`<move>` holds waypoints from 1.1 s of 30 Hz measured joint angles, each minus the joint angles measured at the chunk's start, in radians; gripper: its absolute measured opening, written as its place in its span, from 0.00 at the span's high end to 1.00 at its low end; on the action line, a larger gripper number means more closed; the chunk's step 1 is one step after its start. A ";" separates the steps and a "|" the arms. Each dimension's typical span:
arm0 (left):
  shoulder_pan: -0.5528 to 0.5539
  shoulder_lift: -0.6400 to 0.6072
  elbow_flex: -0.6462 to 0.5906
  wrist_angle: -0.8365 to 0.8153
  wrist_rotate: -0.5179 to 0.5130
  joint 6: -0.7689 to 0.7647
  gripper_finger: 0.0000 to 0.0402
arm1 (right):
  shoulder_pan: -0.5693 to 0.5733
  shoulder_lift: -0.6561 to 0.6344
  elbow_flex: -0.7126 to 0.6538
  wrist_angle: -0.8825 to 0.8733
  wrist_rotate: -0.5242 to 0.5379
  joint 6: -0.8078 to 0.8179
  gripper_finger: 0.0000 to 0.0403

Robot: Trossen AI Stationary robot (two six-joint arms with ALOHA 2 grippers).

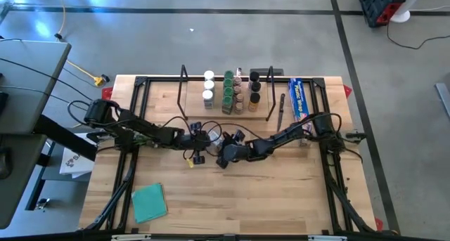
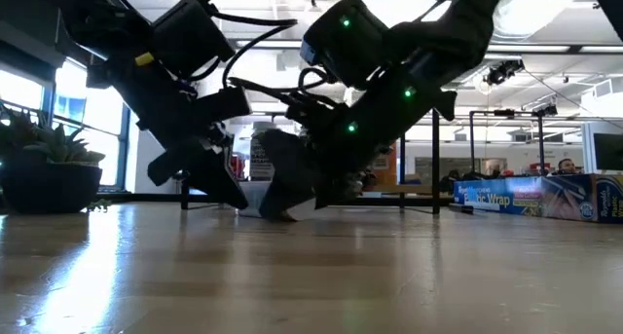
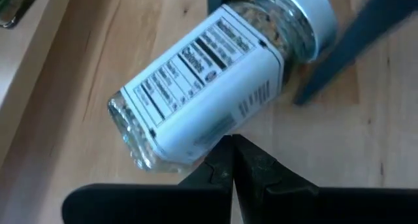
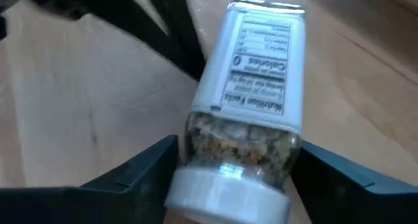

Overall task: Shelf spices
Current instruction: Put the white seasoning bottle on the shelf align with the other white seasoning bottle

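A clear spice jar (image 3: 209, 80) with a white lid (image 3: 307, 15) and a white label lies on its side on the wooden table, in the middle, between my two grippers. My left gripper (image 3: 232, 155) is shut at the jar's side. My right gripper (image 4: 235, 165) is open, with one finger (image 4: 140, 168) on each side of the jar's lid end (image 4: 225, 194). Several more spice jars (image 1: 228, 92) stand upright in rows on the shelf (image 1: 193, 107) at the table's far edge. My left gripper has its shut fingertips against the jar's labelled side (image 3: 215, 129), about halfway along it, coming at it slanting downward. The jar rests on its side on the table. My right gripper straddles the jar's neck and lid; whether its fingers touch the jar cannot be told.
A long blue wrap box (image 1: 300, 99) lies right of the shelf, at the far right. A flat teal square (image 1: 149, 201) lies at the near left. Bare wood (image 1: 253, 199) stretches along the near side.
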 joint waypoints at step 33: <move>-0.183 -0.055 0.001 0.339 -0.011 0.241 0.30 | -0.096 -0.338 -0.001 -0.416 -0.764 0.690 0.54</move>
